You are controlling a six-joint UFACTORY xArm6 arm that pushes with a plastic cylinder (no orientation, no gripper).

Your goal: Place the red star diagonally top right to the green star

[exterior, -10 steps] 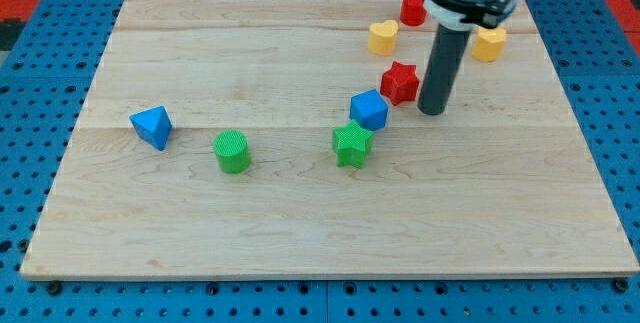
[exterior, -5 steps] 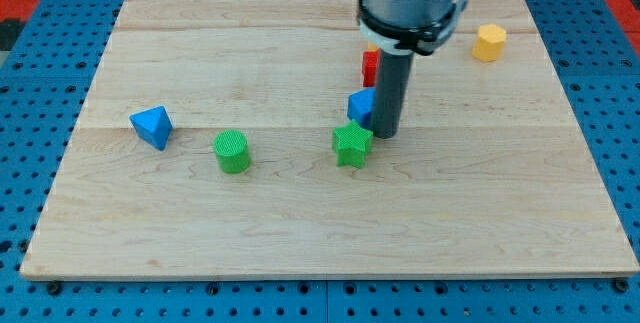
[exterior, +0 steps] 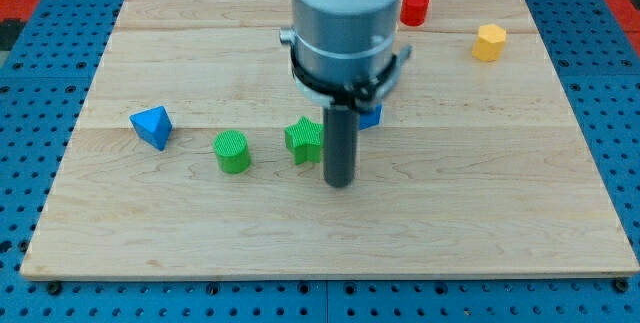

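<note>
The green star [exterior: 304,140] lies near the board's middle. My tip [exterior: 340,184] rests on the board just to the right of it and slightly lower, close to or touching it. The red star does not show; the arm's wide body covers the area above the green star. A blue block [exterior: 371,116] peeks out from behind the arm, up and to the right of the green star.
A green cylinder [exterior: 232,151] stands left of the green star. A blue pyramid-like block [exterior: 152,126] lies further left. A red cylinder [exterior: 414,7] and a yellow hexagonal block [exterior: 489,41] sit at the top right. The wooden board [exterior: 500,213] lies on a blue pegboard.
My tip has swept left and down across the board's middle. The green star has shifted left, nearer the green cylinder. The arm now hides the red star and the yellow heart.
</note>
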